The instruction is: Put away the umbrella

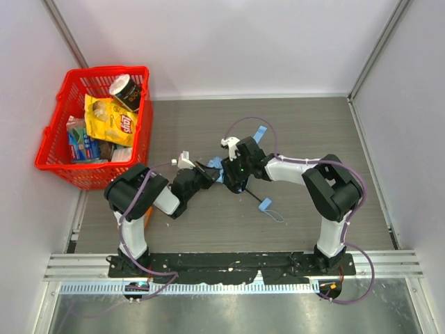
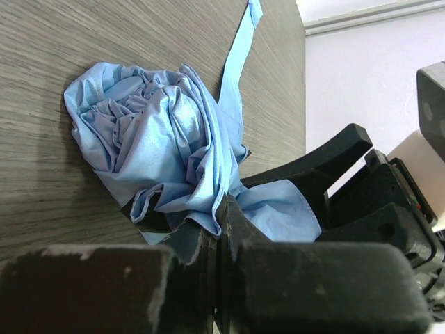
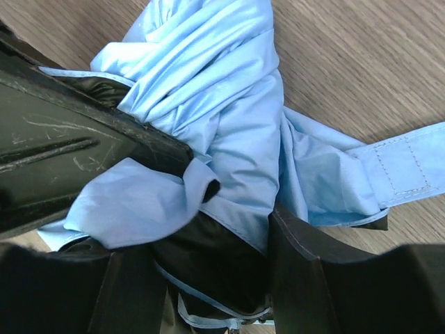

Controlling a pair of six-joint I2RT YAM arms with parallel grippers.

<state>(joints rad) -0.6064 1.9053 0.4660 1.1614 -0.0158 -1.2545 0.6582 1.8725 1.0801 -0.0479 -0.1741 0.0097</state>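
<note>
Umbrella is lying bunched up. Left gripper is pinching its cloth, right gripper is straddling it, can't tell if gripping

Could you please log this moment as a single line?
left gripper: shut on umbrella | right gripper: jaws astride umbrella, grip unclear | umbrella: bunched, on table

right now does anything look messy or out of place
The light blue fabric folding umbrella is a loose, crumpled bunch, not neatly rolled, and its blue strap trails unfastened across the wood-grain table.
</note>
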